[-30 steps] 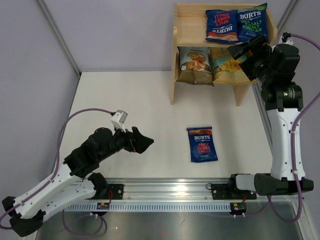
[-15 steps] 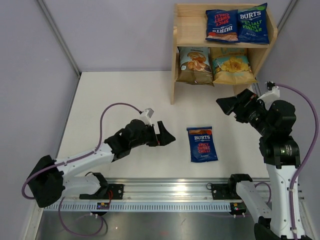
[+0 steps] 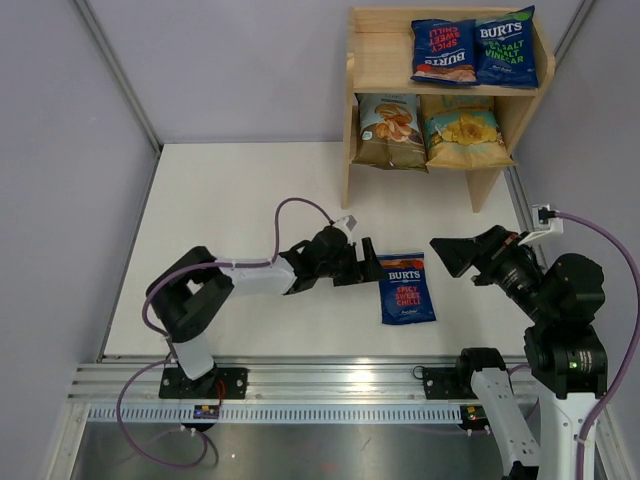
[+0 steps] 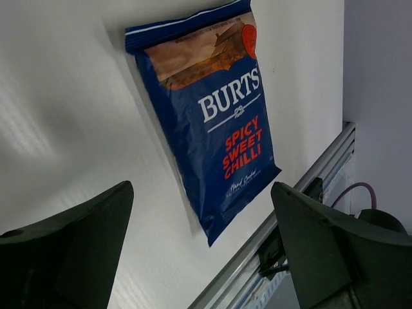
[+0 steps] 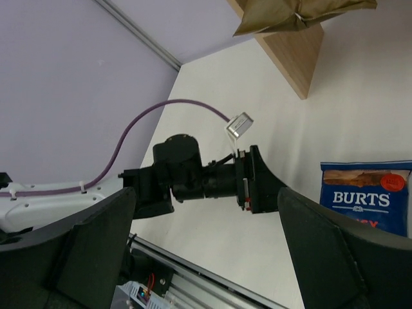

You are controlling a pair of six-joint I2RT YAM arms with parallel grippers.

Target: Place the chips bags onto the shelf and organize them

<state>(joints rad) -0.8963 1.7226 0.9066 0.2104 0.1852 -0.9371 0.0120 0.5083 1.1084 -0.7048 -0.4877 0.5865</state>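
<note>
We see the left gripper (image 3: 374, 265) stretched low over the table (image 3: 250, 200) with its fingers spread wide and nothing between them. Just ahead of its fingertips a BURTS bag (image 3: 406, 288) lies flat, label up. In the left wrist view the bag sits framed between the two fingers, and we cannot tell whether either one touches it. The right gripper (image 3: 440, 248) hangs on the other side of that bag, above the table and pointing back toward the left gripper. Its fingers are also wide apart and it holds nothing. The bag lies between the two grippers, nearer the left one. The shelf (image 3: 380, 60) stands well apart from both grippers, on the far side of the table from them. Two more BURTS bags (image 3: 443, 50) stand side by side toward the right of its upper tier. On the lower tier a light-blue-and-olive bag (image 3: 390, 130) stands just beside a tan-and-teal bag (image 3: 463, 130).
</note>
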